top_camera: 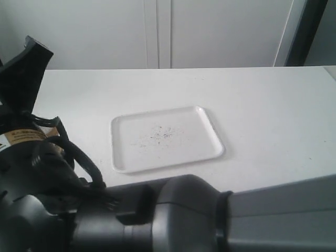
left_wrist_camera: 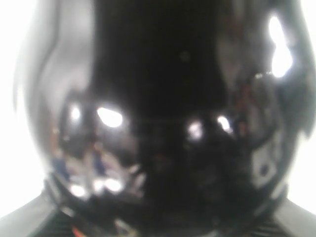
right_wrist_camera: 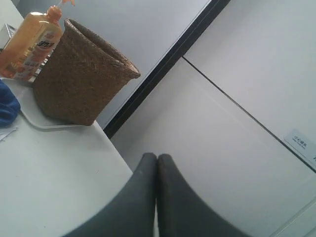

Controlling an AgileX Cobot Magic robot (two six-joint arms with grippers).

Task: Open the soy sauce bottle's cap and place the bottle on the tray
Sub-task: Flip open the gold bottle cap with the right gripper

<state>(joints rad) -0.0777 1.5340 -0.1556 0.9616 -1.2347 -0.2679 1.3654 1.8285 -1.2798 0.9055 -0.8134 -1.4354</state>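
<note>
Grey right gripper (right_wrist_camera: 157,170) fingers pressed together on nothing; left gripper partly open behind glossy black blur.

My white table (top_camera: 262,110) runs back to pale cabinet doors (top_camera: 210,31), with 1 dark vertical strip (top_camera: 304,31) at the far right. Off to my left stand a woven brown basket (right_wrist_camera: 81,74) and an orange bottle (right_wrist_camera: 32,47), in soft, even light.

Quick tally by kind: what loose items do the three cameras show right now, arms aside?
Tray: 2
Woven basket: 1
Orange pump bottle: 1
Blue item, partly cut off: 1
Glossy dark object filling the left wrist view: 1
Total: 6
</note>
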